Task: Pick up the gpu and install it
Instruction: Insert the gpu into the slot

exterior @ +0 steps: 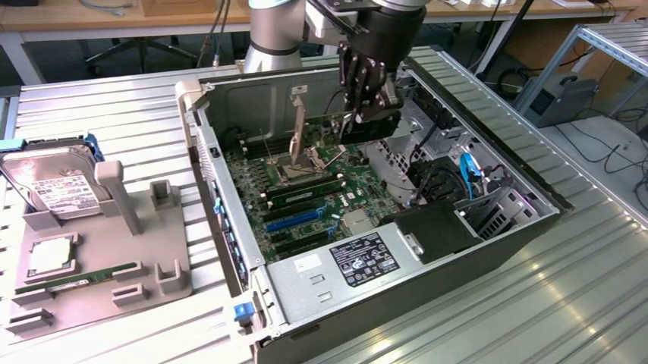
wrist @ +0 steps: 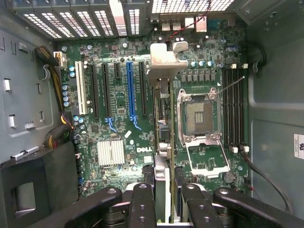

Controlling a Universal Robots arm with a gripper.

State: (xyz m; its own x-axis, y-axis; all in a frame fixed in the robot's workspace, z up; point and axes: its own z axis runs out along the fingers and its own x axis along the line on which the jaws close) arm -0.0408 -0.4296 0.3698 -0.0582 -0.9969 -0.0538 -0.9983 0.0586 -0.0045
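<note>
1 gpu (exterior: pixel 326 130) clamped in jaws over mobo (wrist: pixel 118 95); 1 case (exterior: pixel 253 95); 1 HDD (exterior: pixel 56 186)

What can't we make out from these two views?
- Wrist view: the gpu is edge-on, so its fan face is hidden.
- Wrist view: the motherboard directly under the gpu is hidden by it.
- Exterior view: the gripper covers part of the gpu.
- Exterior view: the hard drive label text is too small.

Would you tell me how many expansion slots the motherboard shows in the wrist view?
6, side by side: white slot, black slot, second black slot, short black slot, blue slot, last black slot. The held gpu may hide another.
</note>
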